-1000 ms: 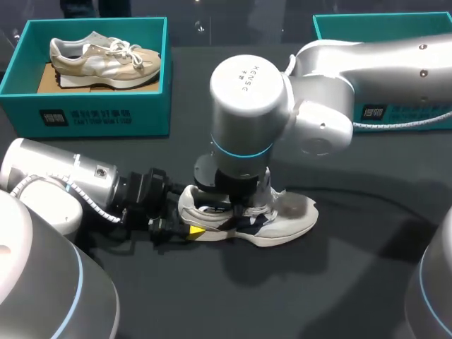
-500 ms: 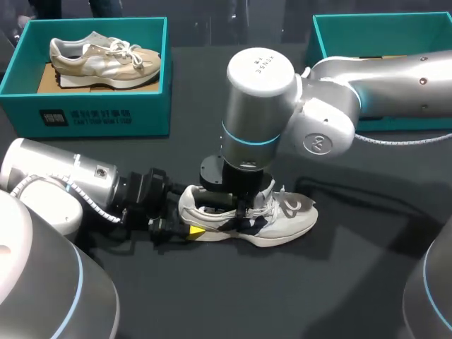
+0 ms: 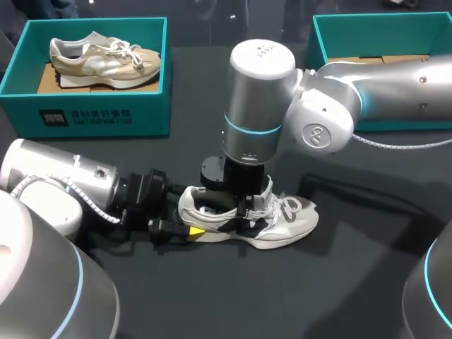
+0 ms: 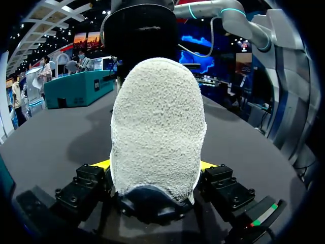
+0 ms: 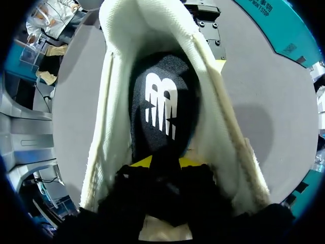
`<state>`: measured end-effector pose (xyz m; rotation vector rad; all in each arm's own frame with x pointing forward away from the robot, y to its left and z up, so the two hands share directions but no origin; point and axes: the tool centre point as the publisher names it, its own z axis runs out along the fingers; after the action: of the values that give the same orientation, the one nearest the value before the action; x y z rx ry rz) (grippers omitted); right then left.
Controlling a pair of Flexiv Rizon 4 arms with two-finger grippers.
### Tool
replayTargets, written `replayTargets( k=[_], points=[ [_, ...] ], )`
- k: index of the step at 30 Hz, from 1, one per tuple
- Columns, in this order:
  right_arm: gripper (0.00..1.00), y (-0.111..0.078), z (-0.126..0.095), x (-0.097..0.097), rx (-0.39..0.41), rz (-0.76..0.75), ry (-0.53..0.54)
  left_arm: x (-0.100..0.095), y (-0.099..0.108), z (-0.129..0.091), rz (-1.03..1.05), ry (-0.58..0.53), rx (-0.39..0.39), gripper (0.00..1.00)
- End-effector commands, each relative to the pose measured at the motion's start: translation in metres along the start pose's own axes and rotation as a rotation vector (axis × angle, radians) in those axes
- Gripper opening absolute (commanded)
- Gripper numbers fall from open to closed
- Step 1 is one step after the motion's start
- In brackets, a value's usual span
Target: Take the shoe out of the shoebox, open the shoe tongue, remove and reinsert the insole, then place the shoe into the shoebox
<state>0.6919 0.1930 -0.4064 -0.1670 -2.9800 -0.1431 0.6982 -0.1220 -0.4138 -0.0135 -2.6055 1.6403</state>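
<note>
left gripper clamped the shoe by its heel | right gripper sat on the insole, hold unclear | risk seemed: snagged insole dragging shoe free

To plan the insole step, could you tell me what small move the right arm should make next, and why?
Probably lift the right gripper slightly, drawing the insole up if gripped: it sits inside the shoe over the insole, while the left gripper clamps its heel.
</note>
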Motion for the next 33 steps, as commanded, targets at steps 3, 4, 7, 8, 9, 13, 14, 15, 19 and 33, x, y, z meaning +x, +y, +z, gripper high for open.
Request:
replayTargets(
  k=[3,4,7,8,9,13,14,15,19,33],
  points=[
    [0.00,-0.003,0.025,0.018,0.000,0.015,-0.014,-0.004,0.002,0.005,-0.002,-0.004,-0.002,0.00],
    [0.00,-0.004,0.024,0.017,0.000,0.016,-0.016,-0.004,0.002,0.005,-0.002,-0.004,-0.002,0.00],
    [0.00,-0.004,0.021,0.015,-0.017,0.012,-0.033,-0.004,0.002,0.005,-0.002,-0.004,-0.002,0.00],
    [0.00,-0.005,0.018,0.015,-0.028,0.011,-0.043,-0.004,0.002,0.005,-0.002,-0.004,-0.002,0.00],
    [0.00,-0.006,0.016,0.014,-0.043,0.007,-0.058,-0.004,0.002,0.005,-0.002,-0.004,-0.002,0.00],
    [0.00,-0.014,0.006,0.011,-0.116,-0.013,-0.106,-0.004,0.002,0.005,-0.002,-0.004,-0.002,0.00],
    [0.00,-0.016,0.003,0.011,-0.145,-0.020,-0.124,-0.004,0.002,0.005,-0.002,-0.004,-0.002,0.00],
    [0.00,-0.018,-0.001,0.010,-0.171,-0.027,-0.141,-0.004,0.002,0.005,-0.002,-0.004,-0.002,0.00],
    [0.00,-0.026,-0.011,0.007,-0.240,-0.070,-0.175,-0.004,0.002,0.005,-0.002,-0.004,-0.002,0.00],
    [0.00,-0.031,-0.024,-0.011,-0.380,-0.212,-0.210,-0.004,0.002,0.005,-0.002,-0.004,-0.002,0.00]
  ],
)
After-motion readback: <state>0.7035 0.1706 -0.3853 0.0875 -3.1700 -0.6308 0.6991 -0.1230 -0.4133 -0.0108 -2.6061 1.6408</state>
